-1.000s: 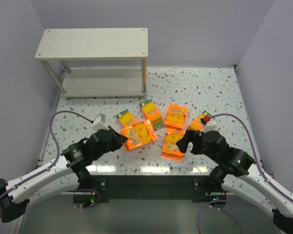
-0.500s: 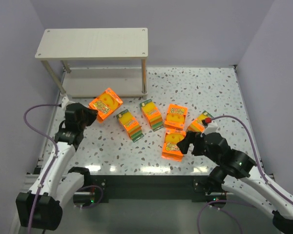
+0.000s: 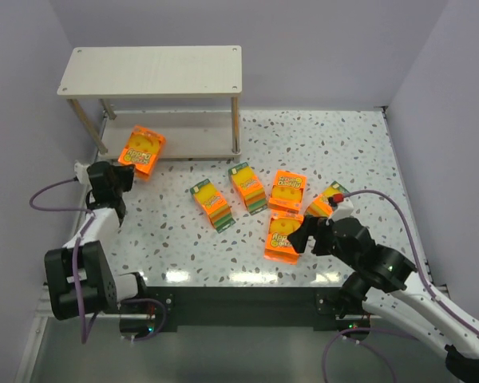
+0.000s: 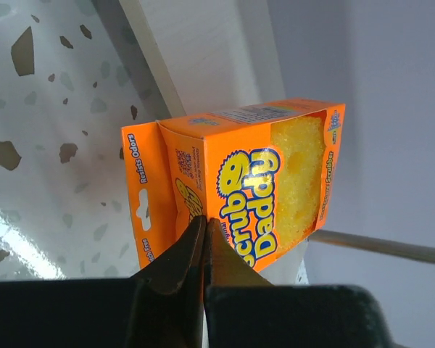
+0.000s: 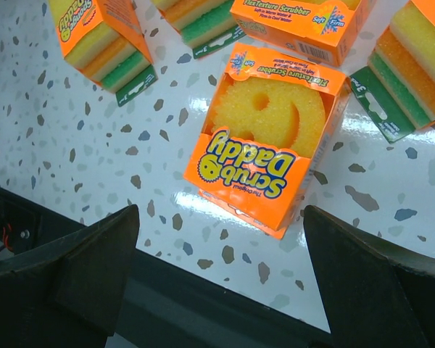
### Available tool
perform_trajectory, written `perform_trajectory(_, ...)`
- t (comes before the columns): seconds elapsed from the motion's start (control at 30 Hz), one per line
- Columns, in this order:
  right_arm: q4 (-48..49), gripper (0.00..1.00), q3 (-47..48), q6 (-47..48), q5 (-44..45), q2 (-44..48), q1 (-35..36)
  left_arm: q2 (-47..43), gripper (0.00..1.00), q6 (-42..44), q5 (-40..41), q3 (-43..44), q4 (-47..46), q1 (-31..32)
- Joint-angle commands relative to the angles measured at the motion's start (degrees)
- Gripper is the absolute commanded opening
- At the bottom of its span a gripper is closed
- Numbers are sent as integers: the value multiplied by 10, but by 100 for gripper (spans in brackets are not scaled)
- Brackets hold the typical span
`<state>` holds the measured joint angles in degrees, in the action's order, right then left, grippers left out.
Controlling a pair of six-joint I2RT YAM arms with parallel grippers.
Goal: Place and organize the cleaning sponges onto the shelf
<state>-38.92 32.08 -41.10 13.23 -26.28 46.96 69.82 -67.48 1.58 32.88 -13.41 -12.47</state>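
Note:
My left gripper (image 3: 121,177) is shut on the edge of an orange sponge pack (image 3: 141,151), seen close in the left wrist view (image 4: 246,188), and holds it at the left front of the shelf's (image 3: 156,70) lower board (image 3: 176,136). My right gripper (image 3: 302,234) is open and empty just above another orange pack (image 3: 283,237), which lies flat between its fingers in the right wrist view (image 5: 268,141). A third orange pack (image 3: 287,191) and three stacked yellow and green sponge packs (image 3: 211,204), (image 3: 247,186), (image 3: 324,199) lie on the table.
The shelf stands at the back left, its right front leg (image 3: 235,128) near the sponge cluster. Purple walls close in on the left, the back and the right. The table's front edge (image 5: 203,304) runs just below my right gripper.
My left arm has carried its orange pack from the table's middle up and left to the shelf's lower board. The right arm has barely moved.

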Motion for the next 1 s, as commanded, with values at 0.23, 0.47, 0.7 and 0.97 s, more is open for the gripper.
perform_trajectory(0.23,34,99,-22,6,-21,5,1,166,0,-124,-47,85,-144,-53)
perform_trajectory(0.47,45,99,-21,11,-27,-8,1,200,0,-134,-18,132,-118,-53)
perform_trajectory(0.7,63,99,-25,14,-39,-25,1,232,0,-144,15,177,-87,-53)
perform_trajectory(0.97,63,99,-25,13,-43,-23,1,269,0,-158,21,198,-62,-46)
